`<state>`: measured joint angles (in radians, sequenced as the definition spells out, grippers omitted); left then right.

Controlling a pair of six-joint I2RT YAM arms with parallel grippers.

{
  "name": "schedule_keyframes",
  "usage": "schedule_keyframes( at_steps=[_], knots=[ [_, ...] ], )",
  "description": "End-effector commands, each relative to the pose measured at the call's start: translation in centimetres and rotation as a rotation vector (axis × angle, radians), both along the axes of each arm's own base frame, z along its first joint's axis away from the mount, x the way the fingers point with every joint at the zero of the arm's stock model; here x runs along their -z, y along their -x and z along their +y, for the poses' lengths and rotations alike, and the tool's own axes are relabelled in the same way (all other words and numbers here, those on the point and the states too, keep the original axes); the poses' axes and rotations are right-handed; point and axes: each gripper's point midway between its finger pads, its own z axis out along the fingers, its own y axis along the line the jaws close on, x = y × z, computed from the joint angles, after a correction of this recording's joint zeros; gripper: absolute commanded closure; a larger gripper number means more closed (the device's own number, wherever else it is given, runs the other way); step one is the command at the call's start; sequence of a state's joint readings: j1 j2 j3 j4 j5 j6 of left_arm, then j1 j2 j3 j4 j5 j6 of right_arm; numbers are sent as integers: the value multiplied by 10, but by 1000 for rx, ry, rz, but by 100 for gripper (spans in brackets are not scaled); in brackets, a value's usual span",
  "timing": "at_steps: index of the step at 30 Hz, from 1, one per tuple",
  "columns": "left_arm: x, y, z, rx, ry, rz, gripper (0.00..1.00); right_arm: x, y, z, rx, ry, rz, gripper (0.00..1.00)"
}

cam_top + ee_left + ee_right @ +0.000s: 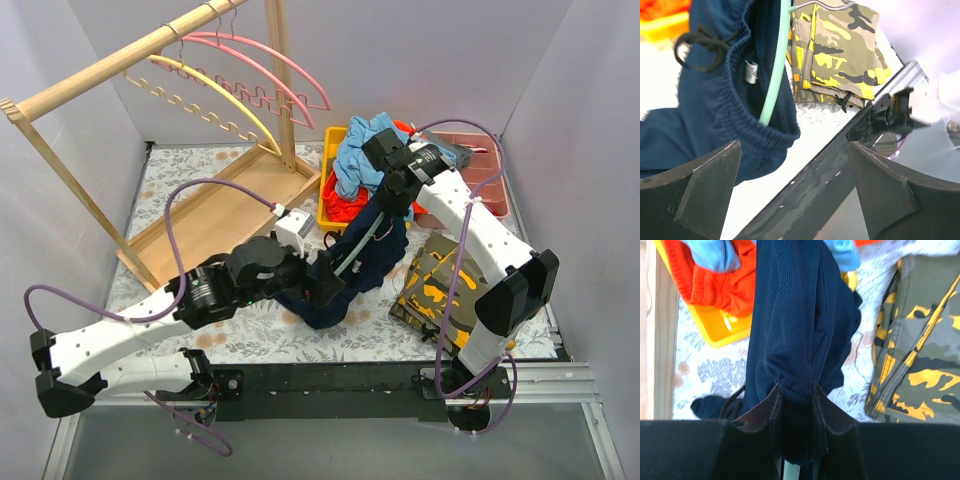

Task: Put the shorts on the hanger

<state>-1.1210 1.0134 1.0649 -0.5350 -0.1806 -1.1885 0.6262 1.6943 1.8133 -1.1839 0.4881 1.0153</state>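
At the middle of the tabletop [262, 338], soft navy shorts [385, 255] with a gathered elastic waist drape over a thin mint hanger [355, 248]. Right fingers [762, 415] pinch the shorts; left fingers [705, 185] spread wide, empty.

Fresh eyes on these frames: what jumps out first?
The navy shorts hang mid-table, pinched in the shut jaws of the right gripper, with a mint-green hanger running through their elastic waist. The left gripper sits at their near-left end, jaws open. After that, the camouflage garment at the right and the wooden clothes rack at the back left.
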Motion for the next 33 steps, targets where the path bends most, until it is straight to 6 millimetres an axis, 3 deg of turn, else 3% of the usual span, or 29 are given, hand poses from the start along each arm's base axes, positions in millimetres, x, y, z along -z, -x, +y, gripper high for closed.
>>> schedule_keyframes(
  at_steps=[1,2,9,15,22,23,26,29,32,33],
  knots=[
    [13,7,23,70,-93,-92,12,-7,5,9,-29,-164,67,99],
    [27,9,27,82,-127,-78,15,-8,2,6,-26,-178,70,99],
    [72,12,25,88,-189,-58,16,-18,-6,11,-82,-158,91,99],
    [73,19,8,117,-211,-137,10,-13,-11,12,-90,-147,111,99],
    [93,-4,11,-106,-423,-298,10,-17,-13,17,-92,-170,119,99],
    [89,-13,19,-192,-450,-344,10,-17,-13,18,-92,-174,119,99],
    [88,-19,22,-275,-485,-412,10,-19,-12,18,-92,-180,120,99],
    [74,-29,29,-391,-482,-479,10,-18,-11,19,-93,-182,125,99],
    [57,-36,25,-424,-427,-538,15,-18,-10,20,-99,-189,129,99],
    [58,-34,25,-392,-398,-548,21,-17,-9,19,-99,-188,132,99]
  ],
)
